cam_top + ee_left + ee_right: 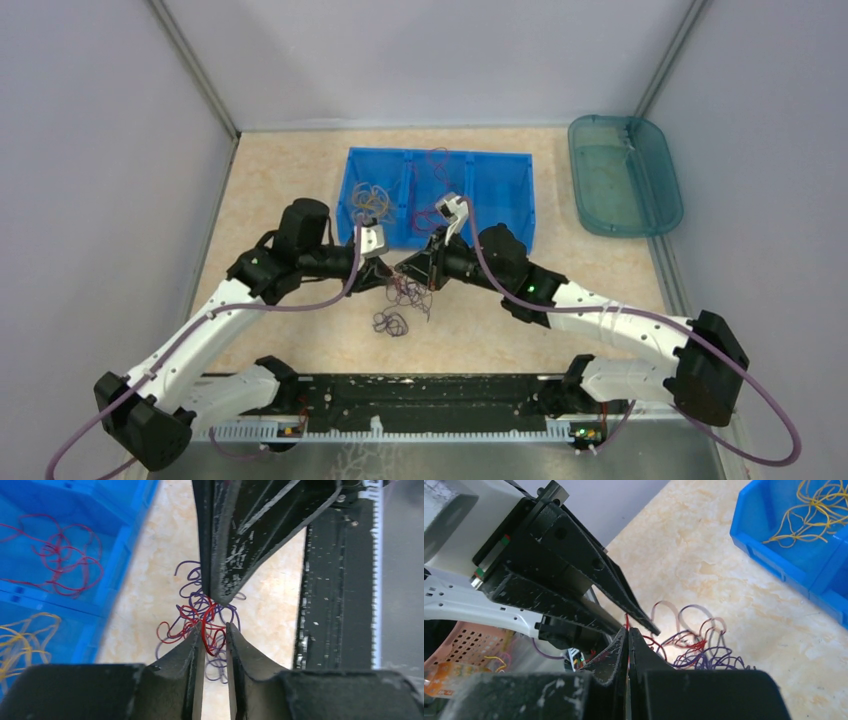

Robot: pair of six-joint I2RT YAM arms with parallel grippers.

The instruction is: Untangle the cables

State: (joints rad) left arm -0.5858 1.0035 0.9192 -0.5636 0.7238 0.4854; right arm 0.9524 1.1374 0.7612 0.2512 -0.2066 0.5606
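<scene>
Beige marbled table (300, 180) is found carrying the cables (402, 300) as a red-and-purple tangle at 6 o'clock of the blue bin (500, 190), just below both tools. Right tool (628, 629), at 3 o'clock of the tangle, is pressed together on a red cable (204, 632); left tool (214, 626), at 9 o'clock, is held narrowly apart astride it, equally near.

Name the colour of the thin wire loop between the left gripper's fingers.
Red wire loop; best in left wrist view.
</scene>
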